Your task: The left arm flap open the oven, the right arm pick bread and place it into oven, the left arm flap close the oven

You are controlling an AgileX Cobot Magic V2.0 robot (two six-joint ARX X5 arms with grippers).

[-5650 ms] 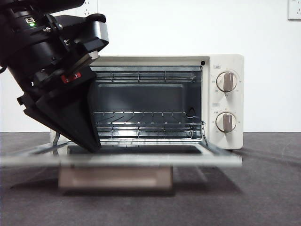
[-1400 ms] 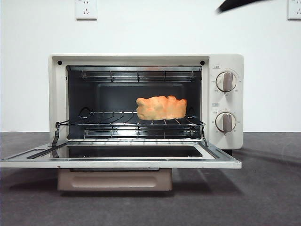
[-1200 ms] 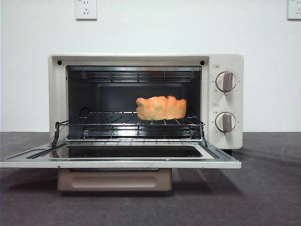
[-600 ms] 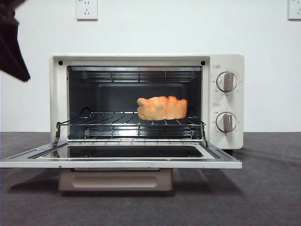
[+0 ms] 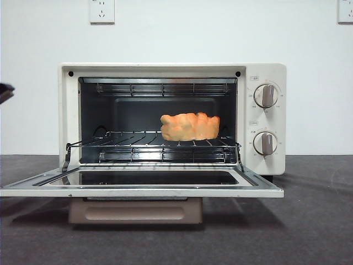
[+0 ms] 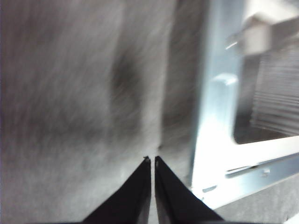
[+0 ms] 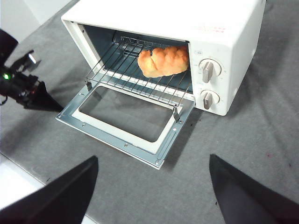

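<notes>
The cream-white oven [image 5: 265,74] stands with its glass door [image 5: 143,185] flapped down flat. The golden bread [image 5: 190,126] lies on the wire rack [image 5: 132,141], at the rack's right side; it also shows in the right wrist view [image 7: 163,60]. My left gripper [image 6: 152,159] is shut and empty, low over the grey table beside the door's metal frame [image 6: 212,135]; in the right wrist view it [image 7: 51,107] sits by the door's left corner, and it is a black tip [image 5: 5,92] at the front view's left edge. My right gripper [image 7: 152,186] is open and empty, high above the table.
Two beige knobs [image 5: 267,95] sit on the oven's right panel. The open door [image 7: 126,121] juts out over the dark grey table [image 5: 314,221]. A white wall with sockets [image 5: 101,10] stands behind the oven.
The bread now lies on the rack, and the right arm's tip has left the top of the front view. The left arm came in at the left edge and has sunk lower.
</notes>
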